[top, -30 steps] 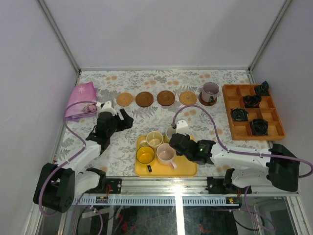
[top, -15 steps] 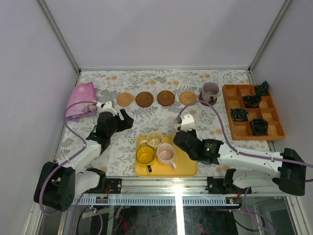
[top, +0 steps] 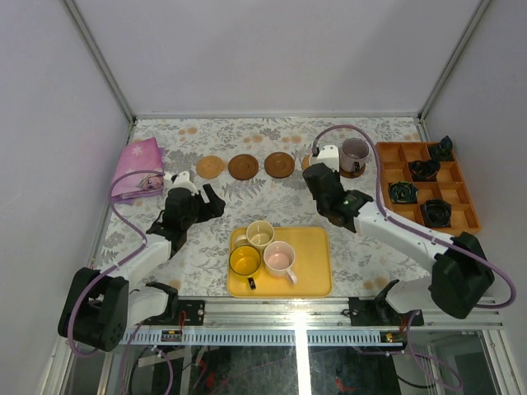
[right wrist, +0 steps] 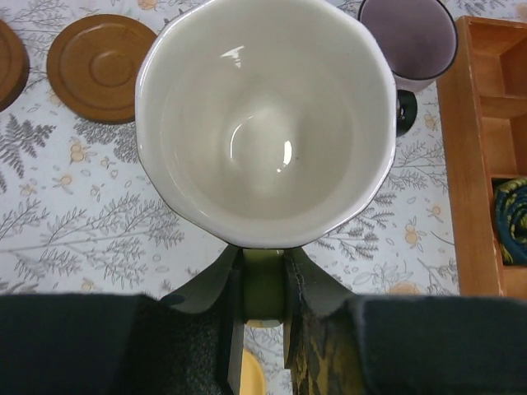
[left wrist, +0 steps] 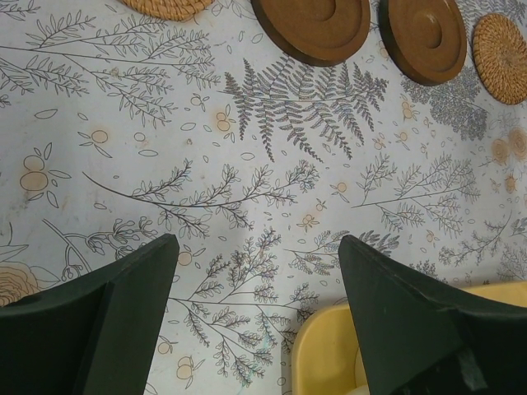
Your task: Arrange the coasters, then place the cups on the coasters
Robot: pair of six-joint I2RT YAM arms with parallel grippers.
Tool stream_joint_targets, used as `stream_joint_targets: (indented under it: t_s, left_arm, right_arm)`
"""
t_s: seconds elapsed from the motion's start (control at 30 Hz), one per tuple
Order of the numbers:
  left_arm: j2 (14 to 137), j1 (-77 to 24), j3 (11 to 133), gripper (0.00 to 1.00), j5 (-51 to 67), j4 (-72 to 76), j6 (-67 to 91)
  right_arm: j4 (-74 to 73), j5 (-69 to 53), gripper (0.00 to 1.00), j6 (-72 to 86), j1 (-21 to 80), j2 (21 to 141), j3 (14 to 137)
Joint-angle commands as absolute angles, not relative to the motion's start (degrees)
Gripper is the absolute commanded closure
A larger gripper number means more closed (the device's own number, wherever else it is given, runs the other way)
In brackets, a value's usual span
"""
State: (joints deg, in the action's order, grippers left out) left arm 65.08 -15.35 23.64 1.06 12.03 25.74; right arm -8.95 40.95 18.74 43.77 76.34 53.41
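Along the back lie a tan coaster (top: 211, 166), two dark brown coasters (top: 243, 166) (top: 279, 164) and a second tan coaster (top: 307, 162), mostly hidden. My right gripper (top: 321, 170) (right wrist: 263, 284) is shut on the handle of the pale green cup (top: 328, 155) (right wrist: 263, 123), held upright over that hidden coaster. The purple-grey cup (top: 355, 152) (right wrist: 408, 37) stands on a dark coaster just to its right. Cream (top: 260, 234), yellow (top: 244, 260) and pink (top: 280, 258) cups stand on the yellow tray (top: 313, 271). My left gripper (top: 212, 200) (left wrist: 257, 247) hovers open over bare tablecloth, nothing between its fingers.
An orange compartment box (top: 424, 185) (right wrist: 486, 148) with small black objects stands at the right, close to the purple-grey cup. A pink cloth (top: 136, 169) lies at the back left. The tray's corner (left wrist: 329, 354) is just below my left gripper's right finger.
My right arm has carried the pale green cup from the tray's back edge up to the coaster row, beside the purple-grey cup. The left arm has not moved.
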Motion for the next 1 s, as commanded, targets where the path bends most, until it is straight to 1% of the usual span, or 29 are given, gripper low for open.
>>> stream_joint_targets:
  t_s: [0.0, 0.2, 0.47, 0.73, 0.97]
  left_arm:
    - [65.4, -15.6, 24.2, 0.21, 0.5, 15.3, 25.3]
    - [65.9, -15.5, 25.1, 0.21, 0.3, 14.3, 25.0]
    - [65.1, -15.6, 24.8, 0.21, 0.5, 14.4, 25.1]
    - [65.3, -15.6, 24.7, 0.20, 0.0, 14.4, 25.1]
    - [65.8, -15.6, 24.8, 0.20, -0.1, 14.4, 25.0]
  right_arm:
    - [-1.0, 37.2, 1.00, 16.4, 39.0, 81.0, 60.7]
    - [-0.5, 32.2, 1.00, 15.9, 34.1, 89.6, 67.9]
    - [0.3, 27.5, 1.00, 16.3, 30.0, 97.3, 73.3]
    - [-1.3, 25.2, 1.00, 16.0, 28.2, 101.2, 76.7]
    - [-1.2, 23.2, 1.00, 17.0, 26.4, 102.7, 76.6]
